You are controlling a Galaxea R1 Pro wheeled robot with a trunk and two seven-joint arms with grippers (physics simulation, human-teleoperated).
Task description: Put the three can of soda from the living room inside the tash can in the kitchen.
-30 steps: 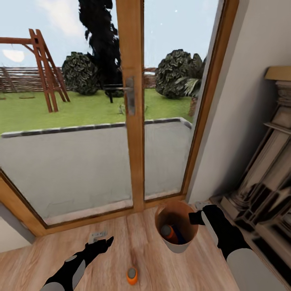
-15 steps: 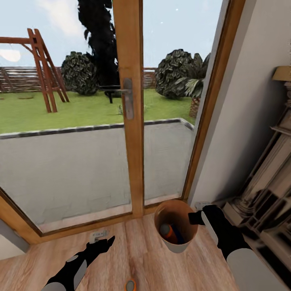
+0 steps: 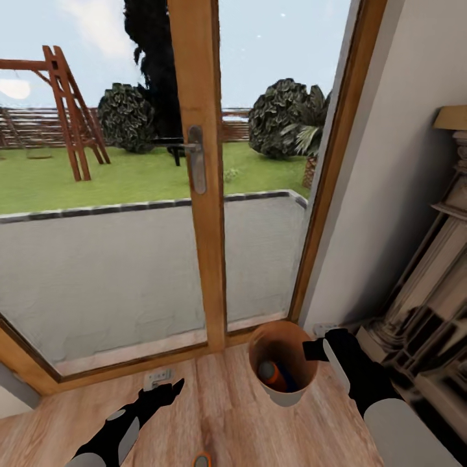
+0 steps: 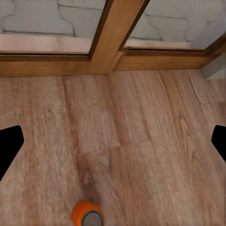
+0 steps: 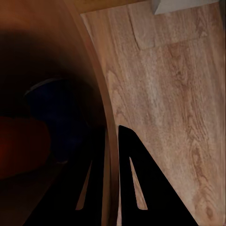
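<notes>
Soda cans: two in my trash can [image 3: 283, 373]; the third orange can [image 3: 202, 460] slid toward frame bottom as I rolled.
Right claw [image 3: 316, 350]: clamped on the rim.
Left claw [image 3: 170, 390]: open, empty.

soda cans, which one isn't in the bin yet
The orange can standing on the wood floor; another orange can and the blue can already lie inside the trash can.
</notes>
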